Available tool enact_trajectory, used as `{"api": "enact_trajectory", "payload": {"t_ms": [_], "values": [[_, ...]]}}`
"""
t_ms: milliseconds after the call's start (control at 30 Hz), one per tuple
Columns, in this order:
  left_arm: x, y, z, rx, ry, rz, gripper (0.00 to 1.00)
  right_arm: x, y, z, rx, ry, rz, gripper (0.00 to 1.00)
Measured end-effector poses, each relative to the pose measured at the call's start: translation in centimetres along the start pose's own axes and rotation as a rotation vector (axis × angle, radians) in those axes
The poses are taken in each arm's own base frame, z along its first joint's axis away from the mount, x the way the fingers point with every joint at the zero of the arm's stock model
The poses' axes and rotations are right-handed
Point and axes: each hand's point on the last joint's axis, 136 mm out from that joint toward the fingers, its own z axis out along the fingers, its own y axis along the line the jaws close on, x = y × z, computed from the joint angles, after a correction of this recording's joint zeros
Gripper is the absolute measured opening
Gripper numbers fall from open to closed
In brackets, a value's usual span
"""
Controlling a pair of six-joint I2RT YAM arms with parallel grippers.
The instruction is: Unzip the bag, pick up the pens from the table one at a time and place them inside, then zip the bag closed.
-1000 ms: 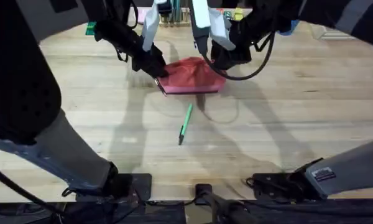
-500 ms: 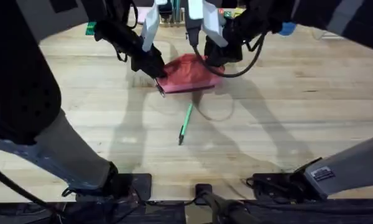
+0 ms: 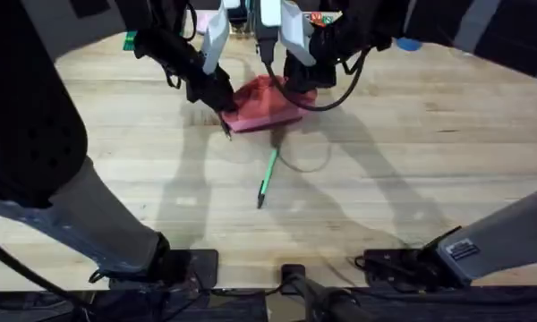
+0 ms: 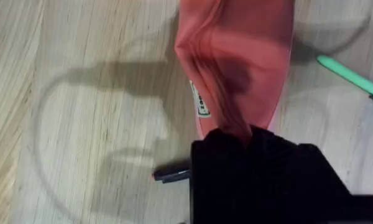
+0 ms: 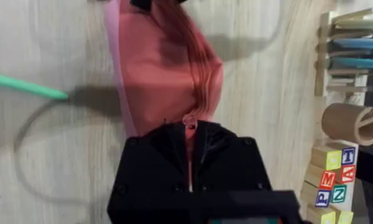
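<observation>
The overhead camera looks down and forward across the counter [image 3: 412, 152] from above the arm bases. Each wrist camera looks steeply down from just behind its tool, very near the pink pouch [image 4: 236, 56], which all three views share.

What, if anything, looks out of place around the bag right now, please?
The bag is bunched up and humped between the left pincer and right pincer. A dark pen pokes out beneath its left end. The green pen lies alone on the table.
</observation>
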Motion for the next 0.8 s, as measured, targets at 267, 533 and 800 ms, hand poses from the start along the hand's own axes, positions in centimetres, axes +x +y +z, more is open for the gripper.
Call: {"api": "enact_trajectory", "payload": {"t_ms": [267,533,800], "values": [[0.1,0.1,0.0,-0.002,0.002,0.0,0.043,-0.8,-0.5,0.1,0.022,-0.024,0.008,0.034],[0.4,0.2,-0.1,-0.009,0.018,-0.004,0.043,-2.0,-0.7,0.3,0.041,-0.045,-0.018,0.031],[0.5,0.3,-0.1,-0.011,0.019,-0.003,0.043,-2.1,-0.7,0.3,0.043,-0.051,-0.021,0.032]]}}
